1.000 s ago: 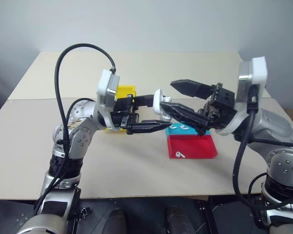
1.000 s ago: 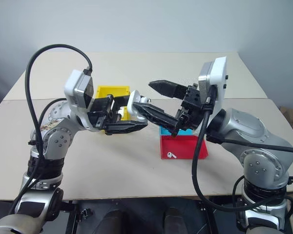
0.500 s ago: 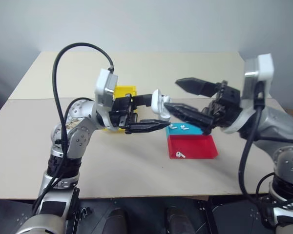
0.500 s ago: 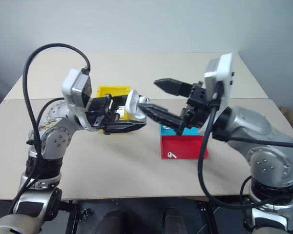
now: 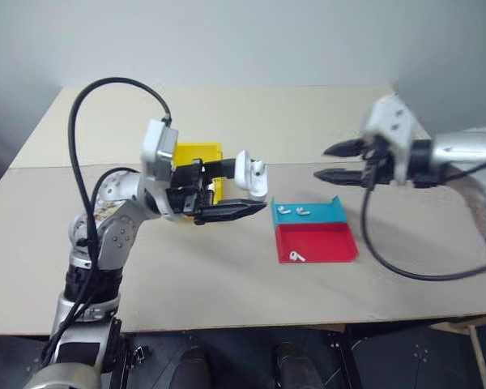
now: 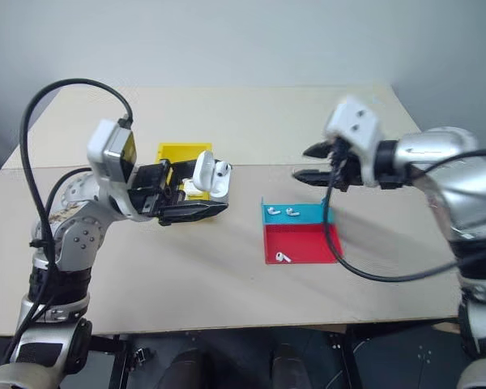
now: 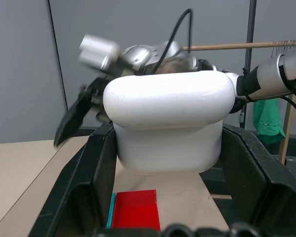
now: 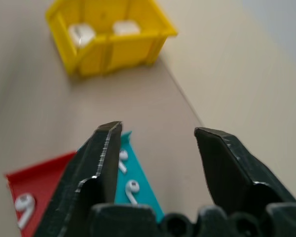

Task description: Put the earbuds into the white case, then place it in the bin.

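Overhead, the head views give the layout: left gripper (image 5: 247,190) up above the desk (image 5: 227,267), its fingers pinching the white case (image 5: 249,171), lid flipped open. Right gripper (image 5: 324,160) well off to the other side, raised over the desk beyond the far edge of the blue-and-red tray (image 5: 314,232), fingers spread with nothing between them.

Tray holds three earbuds: two (image 5: 295,211) on the blue half, one (image 5: 296,257) on the red half. Yellow bin (image 5: 198,154) sits behind the left gripper, partly covered by it in these views.

Left wrist view adds a close look at the case (image 7: 168,123): clamped between the two black fingers (image 7: 86,187), its rounded body and lid blocking most of what lies behind. Right arm shows behind it, blurred. A strip of the red tray (image 7: 135,210) shows below the case.

Right wrist view looks between its own parted fingers (image 8: 96,163) down to the tray's blue half with two earbuds (image 8: 132,187), a third (image 8: 22,203) on the red half, cut off at the frame's edge. Further off the bin (image 8: 108,49) is seen, cut off at the top of the frame, two white objects (image 8: 81,33) inside; soft focus, cannot tell what they are.

Whether an earbud sits in the open case: hard to make out.
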{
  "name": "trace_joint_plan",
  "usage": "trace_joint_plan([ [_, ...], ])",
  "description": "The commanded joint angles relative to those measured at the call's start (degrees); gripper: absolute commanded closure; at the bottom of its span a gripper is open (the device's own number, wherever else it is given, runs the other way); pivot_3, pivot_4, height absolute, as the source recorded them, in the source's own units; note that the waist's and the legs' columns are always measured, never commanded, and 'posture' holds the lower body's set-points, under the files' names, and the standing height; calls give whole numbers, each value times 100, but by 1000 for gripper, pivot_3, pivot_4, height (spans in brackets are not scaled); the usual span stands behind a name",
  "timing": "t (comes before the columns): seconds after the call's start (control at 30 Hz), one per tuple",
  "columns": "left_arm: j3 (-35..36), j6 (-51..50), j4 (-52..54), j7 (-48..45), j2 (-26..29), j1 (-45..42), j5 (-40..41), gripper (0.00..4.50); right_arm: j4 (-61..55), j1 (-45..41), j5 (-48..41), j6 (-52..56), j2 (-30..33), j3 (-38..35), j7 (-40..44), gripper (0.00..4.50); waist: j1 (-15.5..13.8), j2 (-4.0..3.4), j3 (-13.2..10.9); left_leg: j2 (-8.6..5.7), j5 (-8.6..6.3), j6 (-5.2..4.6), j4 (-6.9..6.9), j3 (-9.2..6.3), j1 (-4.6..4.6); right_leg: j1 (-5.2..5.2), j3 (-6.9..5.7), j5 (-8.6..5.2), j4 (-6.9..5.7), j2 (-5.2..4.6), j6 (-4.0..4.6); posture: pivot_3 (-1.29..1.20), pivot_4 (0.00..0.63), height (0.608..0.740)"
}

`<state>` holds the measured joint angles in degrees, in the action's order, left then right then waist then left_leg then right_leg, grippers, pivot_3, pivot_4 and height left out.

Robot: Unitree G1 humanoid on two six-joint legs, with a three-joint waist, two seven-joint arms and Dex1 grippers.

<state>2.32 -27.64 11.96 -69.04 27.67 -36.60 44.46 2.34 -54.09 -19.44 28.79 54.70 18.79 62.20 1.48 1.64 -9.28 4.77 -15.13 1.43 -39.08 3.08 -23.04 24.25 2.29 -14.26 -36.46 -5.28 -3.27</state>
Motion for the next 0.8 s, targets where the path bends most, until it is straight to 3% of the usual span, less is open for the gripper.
trace_joint_plan([
  [0.03, 102, 109, 191, 45, 0, 3, 91, 1688, 1016, -700, 1078, -1061, -293, 713, 963, 3093, 8, -2, -1, 0, 0, 0, 2, 1, 0, 2, 1, 0, 0, 0, 0, 0, 150, 740],
  [0.3, 137, 169, 307, 103, 26, 142, 80, 1688, 3807, -1862, 2497, -2872, -1374, 1563, 2330, 3093, -48, -6, -4, 0, 6, 10, 4, -1, -13, 2, -13, 3, 24, -4, -4, 0, 150, 740],
  [0.53, 177, 224, 392, 178, 68, 233, 78, 1688, 5385, -2338, 3391, -3825, -2072, 1696, 2301, 3093, -34, -11, -7, 1, 39, 68, 10, -1, -8, 2, -15, 4, 17, -3, -3, 0, 150, 740],
  [0.8, 198, 225, 568, 322, 90, 334, 80, 1688, 6118, -2441, 3876, -4223, -2429, 1566, 2082, 3093, -10, -15, -9, 1, 42, 73, 11, -2, -7, 3, -14, 4, -26, -3, -3, 0, 150, 740],
])
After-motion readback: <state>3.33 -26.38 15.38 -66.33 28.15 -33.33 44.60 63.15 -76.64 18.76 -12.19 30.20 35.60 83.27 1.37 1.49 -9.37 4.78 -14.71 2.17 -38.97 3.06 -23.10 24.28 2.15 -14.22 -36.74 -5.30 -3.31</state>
